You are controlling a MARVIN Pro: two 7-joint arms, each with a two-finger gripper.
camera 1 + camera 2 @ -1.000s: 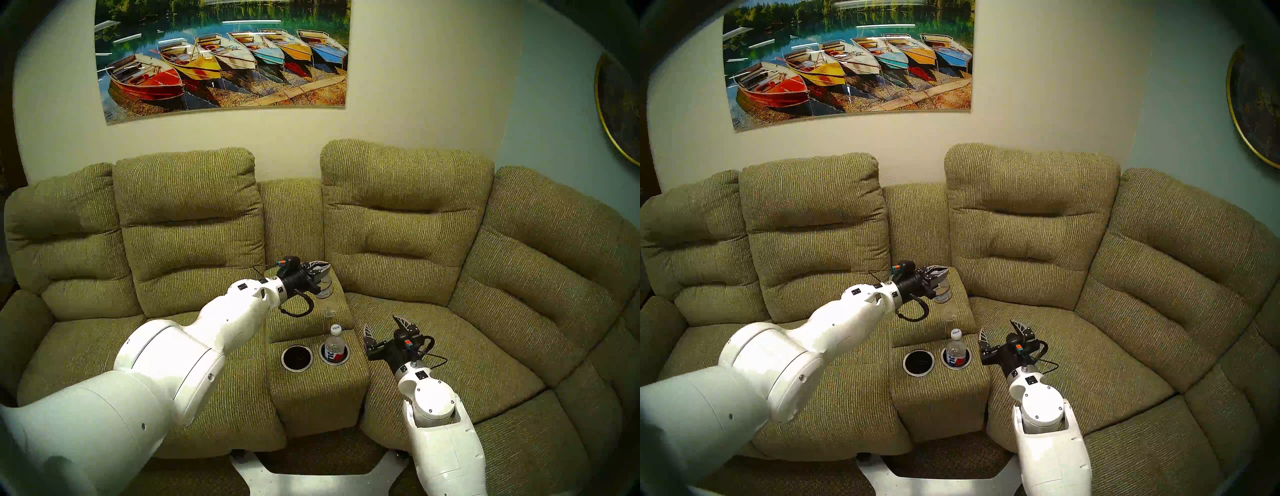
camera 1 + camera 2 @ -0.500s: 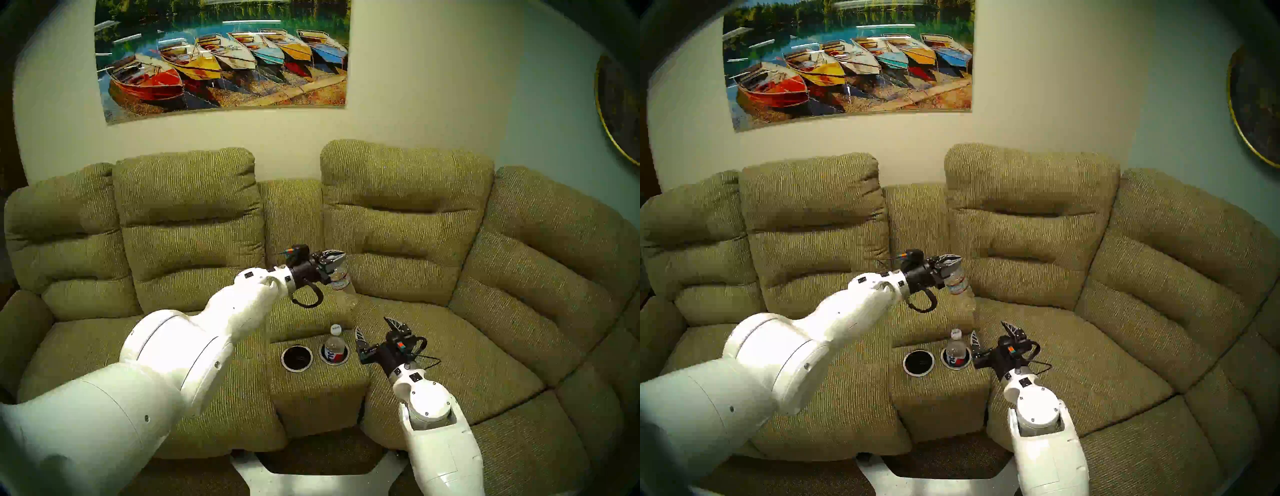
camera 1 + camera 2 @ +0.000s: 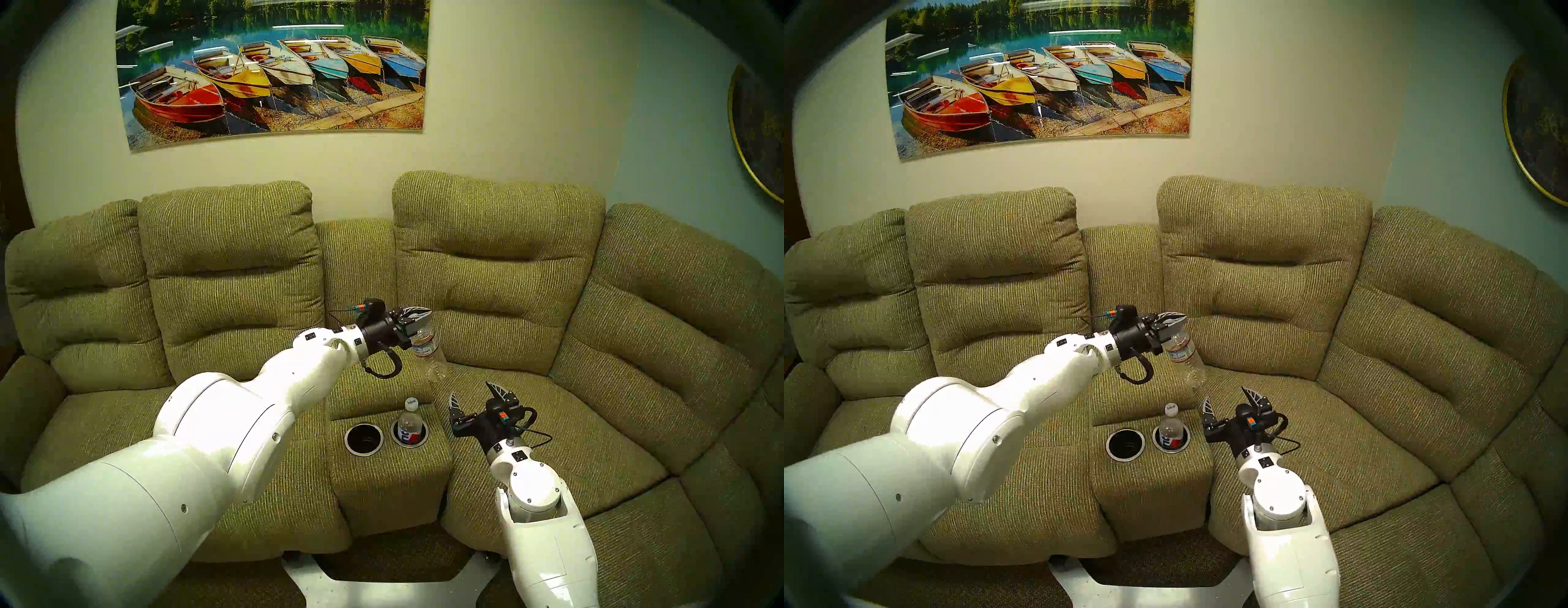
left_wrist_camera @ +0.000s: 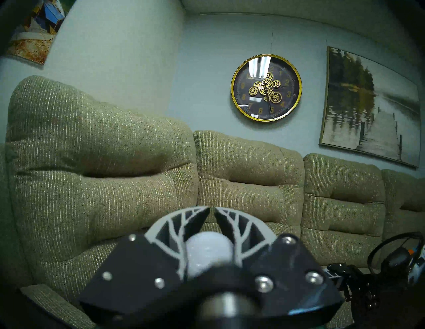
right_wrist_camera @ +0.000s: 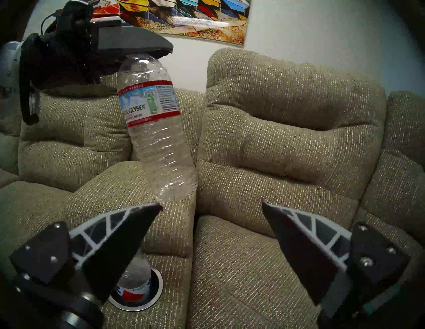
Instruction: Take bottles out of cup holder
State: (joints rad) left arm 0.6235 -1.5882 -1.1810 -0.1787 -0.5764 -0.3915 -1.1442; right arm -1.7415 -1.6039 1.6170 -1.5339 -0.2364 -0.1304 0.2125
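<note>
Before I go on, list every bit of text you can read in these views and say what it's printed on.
"GEYSER": label of the crinkled bottle held by the left gripper; the letters before it are cut off, the fine print is too small.
"hint": cap of the bottle in the cup holder, barely legible; its label shows only part of blue letters and a red mark.
"2", "3", "4", "5", "6": gold numerals on the wall clock; the rest are glare-hidden or blurred.

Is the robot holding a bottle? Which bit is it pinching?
Yes. The left gripper pinches the crinkled bottle at its top, so it hangs tilted. The right gripper holds nothing.
</note>
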